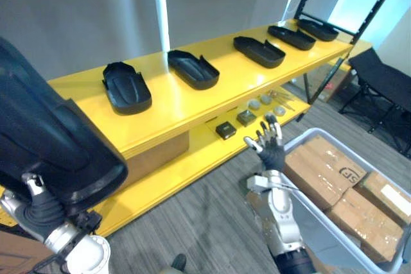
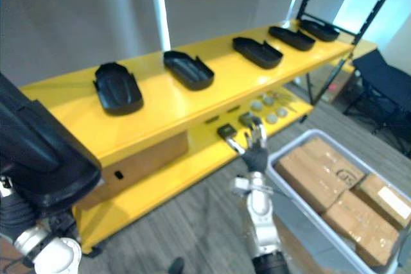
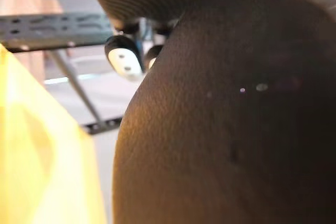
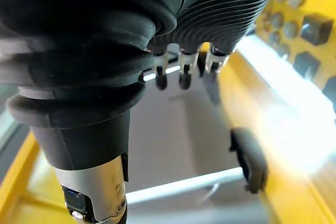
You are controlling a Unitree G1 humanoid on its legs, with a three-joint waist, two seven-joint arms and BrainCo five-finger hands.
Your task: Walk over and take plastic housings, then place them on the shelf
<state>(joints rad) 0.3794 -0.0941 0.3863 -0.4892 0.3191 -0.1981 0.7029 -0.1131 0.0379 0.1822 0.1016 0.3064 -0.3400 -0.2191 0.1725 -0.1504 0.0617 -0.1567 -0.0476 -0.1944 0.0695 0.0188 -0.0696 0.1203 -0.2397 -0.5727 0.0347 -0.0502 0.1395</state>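
Nearby, bin of boxes beside shelf.

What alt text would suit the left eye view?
A large black housing sits above the robot's left hand, facing a yellow shelf holding five similar housings. Its open right hand hovers beside a grey bin of boxes.

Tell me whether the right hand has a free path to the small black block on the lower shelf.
Probably yes: the right hand is open, holds nothing and hovers well short of the small black block near the lower shelf's front edge, with nothing between them.
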